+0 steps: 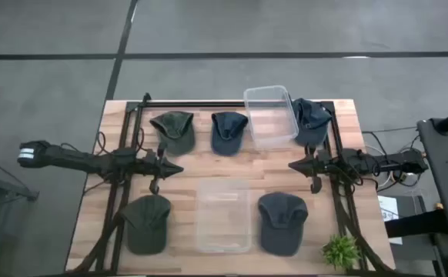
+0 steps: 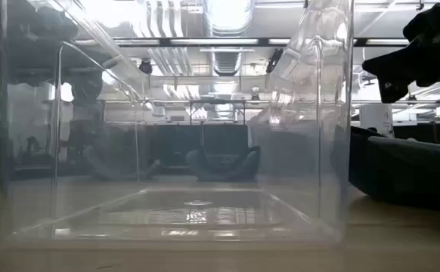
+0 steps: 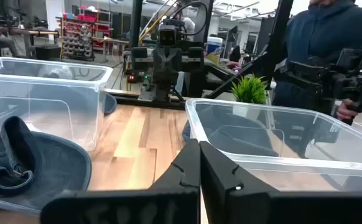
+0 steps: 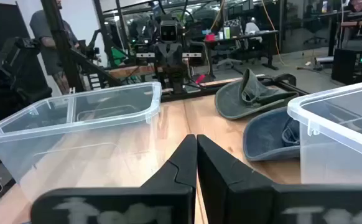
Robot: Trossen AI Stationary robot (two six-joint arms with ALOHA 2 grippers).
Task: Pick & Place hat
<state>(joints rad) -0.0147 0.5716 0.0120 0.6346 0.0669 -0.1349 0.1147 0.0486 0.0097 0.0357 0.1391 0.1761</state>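
You are seeing left end effector (image 1: 179,168) pinched closed, holding nothing, hovering over the surface (image 1: 185,165) | right end effector (image 1: 292,164) likewise closed, empty | green hat (image 1: 173,129) lying just beyond left end effector | clear bin (image 1: 224,215) sitting between both.

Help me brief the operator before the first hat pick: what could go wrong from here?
The far clear bin overlaps the far-right blue cap; grabbing that cap may drag the bin. Both tools, left tool and right tool, are shut and must open before any grasp.
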